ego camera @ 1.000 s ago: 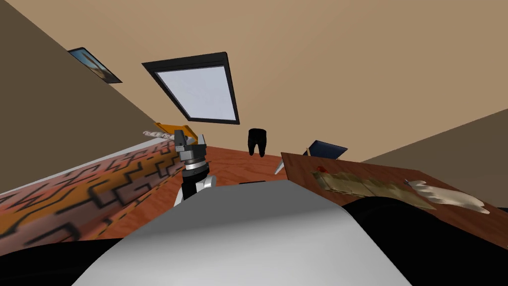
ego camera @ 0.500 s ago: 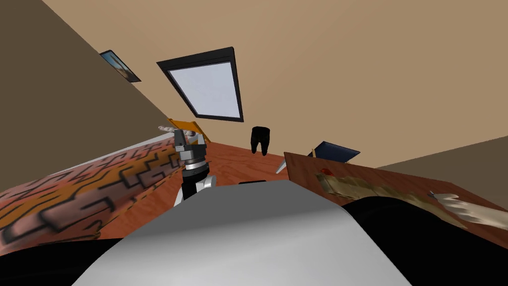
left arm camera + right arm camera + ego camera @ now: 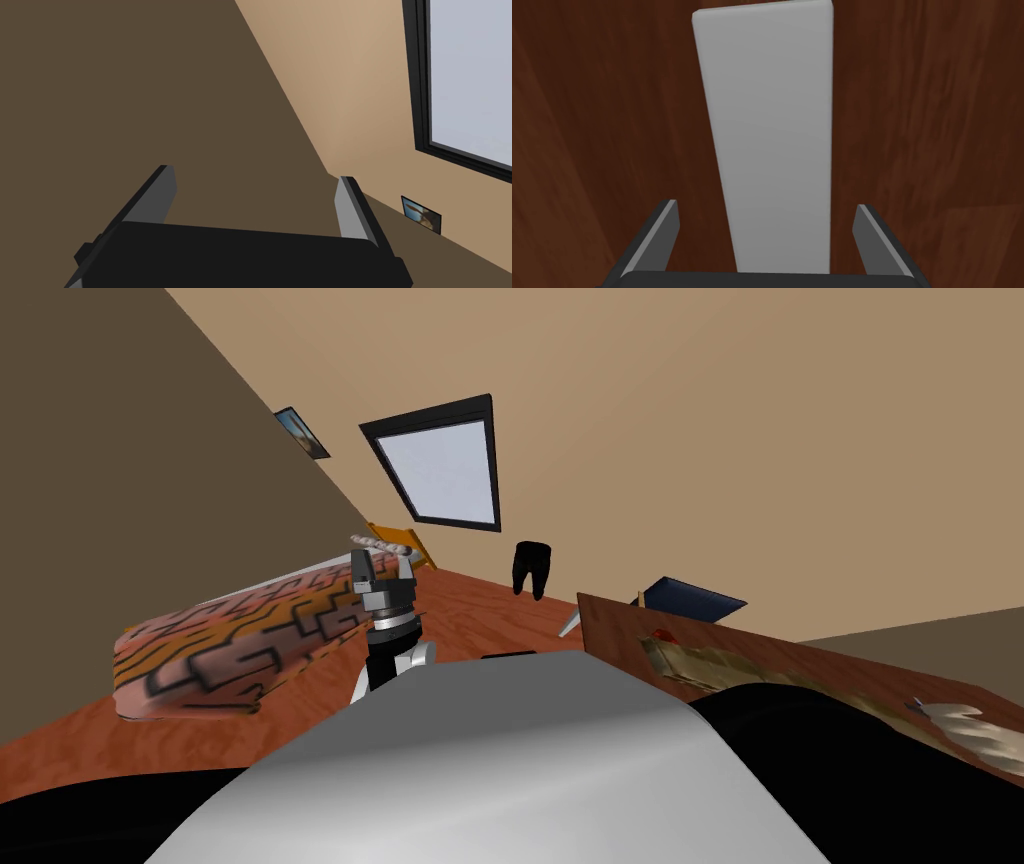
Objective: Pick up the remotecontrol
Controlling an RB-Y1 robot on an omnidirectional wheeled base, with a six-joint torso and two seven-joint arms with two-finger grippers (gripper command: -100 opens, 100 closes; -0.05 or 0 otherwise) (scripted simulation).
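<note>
Remote control (image 3: 769, 135): plain grey flat bar with a blank face, lying on a dark wood-grain surface (image 3: 937, 125). It runs lengthwise away from the right gripper (image 3: 766, 205). That claw's fingers stand apart, one on each side of the bar's near end, with a gap on both sides and no contact. Bare wood along both long edges.

Left gripper (image 3: 383, 571): raised, fingers apart, holding nothing, just beside a patterned orange-and-black cushion (image 3: 230, 638). Wooden table (image 3: 620, 633) to the robot's right.
</note>
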